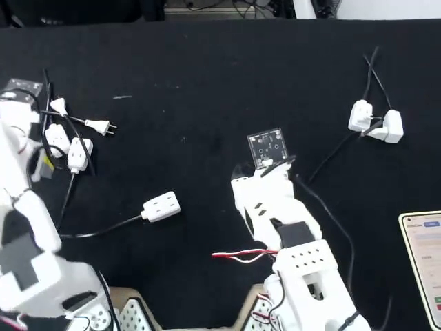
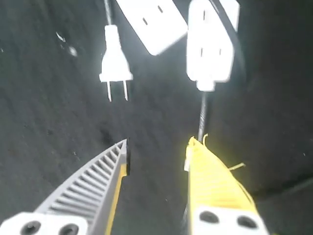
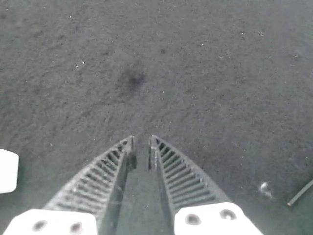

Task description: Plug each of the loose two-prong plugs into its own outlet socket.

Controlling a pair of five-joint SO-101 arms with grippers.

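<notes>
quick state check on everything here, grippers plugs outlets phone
left gripper: open, empty
right gripper: shut, empty
plug: loose, unplugged, prongs bare
outlet near plug: visible slots empty
lone outlet: nothing plugged in
far pair: touching, plugged or not unclear
phone: screen lit

White right arm [image 1: 279,214] with black motor and red-white wires [image 1: 241,256]; white left arm [image 1: 31,265]; ribbed grey jaws, one yellow.

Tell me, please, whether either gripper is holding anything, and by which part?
Nothing is held: the left gripper is open near the loose plug, and the right gripper is shut, empty.
</notes>
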